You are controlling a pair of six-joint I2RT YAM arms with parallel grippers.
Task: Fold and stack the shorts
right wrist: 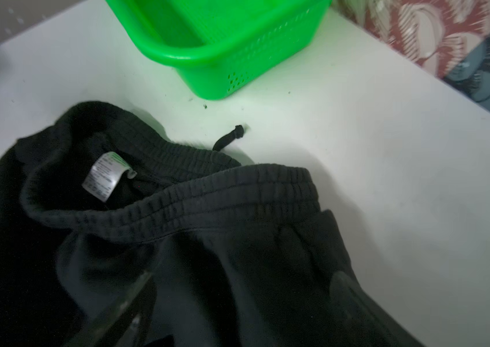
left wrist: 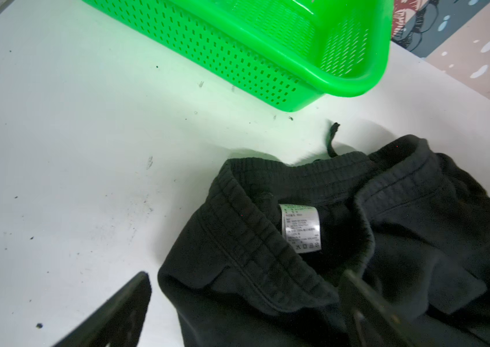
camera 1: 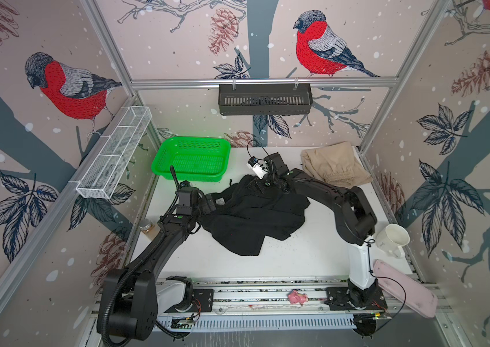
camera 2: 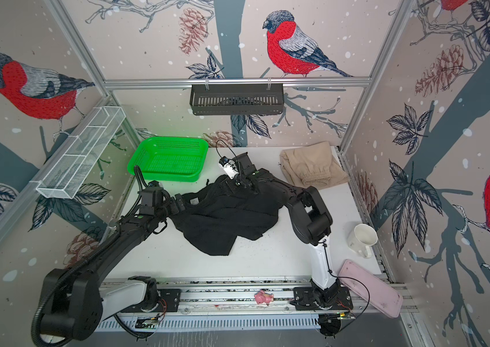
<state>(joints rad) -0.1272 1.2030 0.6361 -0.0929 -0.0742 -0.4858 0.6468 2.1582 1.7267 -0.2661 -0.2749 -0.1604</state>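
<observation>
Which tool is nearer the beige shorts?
Right. The right tool hangs open over the black shorts, on the side toward the beige shorts in the back right corner. The left tool is open at the black pair's far, left end.

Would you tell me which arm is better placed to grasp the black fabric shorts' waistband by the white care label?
Left, probably. The open left gripper straddles the black fabric shorts' ribbed waistband corner beside the white care label; the open right gripper hangs nearer the other end.
</observation>
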